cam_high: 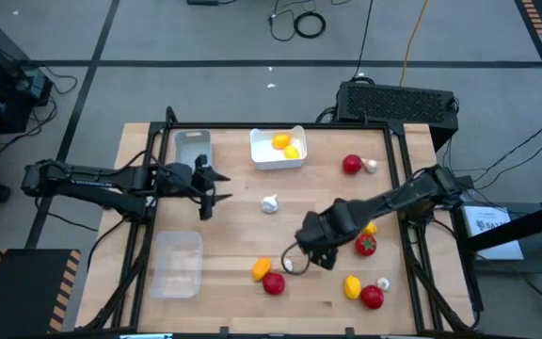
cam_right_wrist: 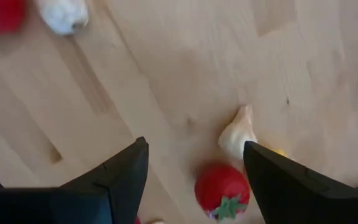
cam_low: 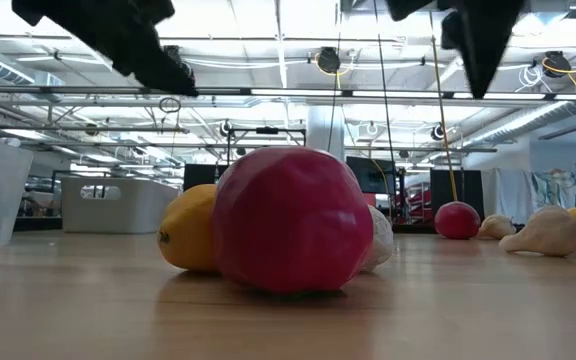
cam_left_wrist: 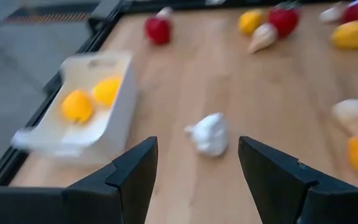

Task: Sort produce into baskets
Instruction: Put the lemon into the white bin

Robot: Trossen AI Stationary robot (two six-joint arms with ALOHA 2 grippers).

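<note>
Produce lies scattered over the wooden table: tomatoes (cam_high: 351, 165) (cam_high: 366, 245) (cam_high: 273, 282), lemons (cam_high: 262, 269) (cam_high: 353, 285) and garlic bulbs (cam_high: 270, 202) (cam_high: 372, 166). The white basket (cam_high: 294, 160) at the far middle holds two lemons (cam_high: 280, 141). The grey basket (cam_high: 193, 151) stands far left and the clear basket (cam_high: 177, 264) near left. My left gripper (cam_high: 219, 188) (cam_left_wrist: 196, 149) is open in the air, aimed at the middle garlic (cam_left_wrist: 210, 134). My right gripper (cam_high: 307, 256) (cam_right_wrist: 196, 144) is open and points down, above a tomato (cam_right_wrist: 222, 190) and a garlic bulb (cam_right_wrist: 238, 134).
A dark frame (cam_high: 398, 141) runs along the table's edges. Bare wood (cam_high: 243, 235) lies between the clear basket and the near produce. In the low view a tomato (cam_low: 288, 220), a lemon (cam_low: 188, 230) and a garlic bulb (cam_low: 380, 240) sit close to the near edge.
</note>
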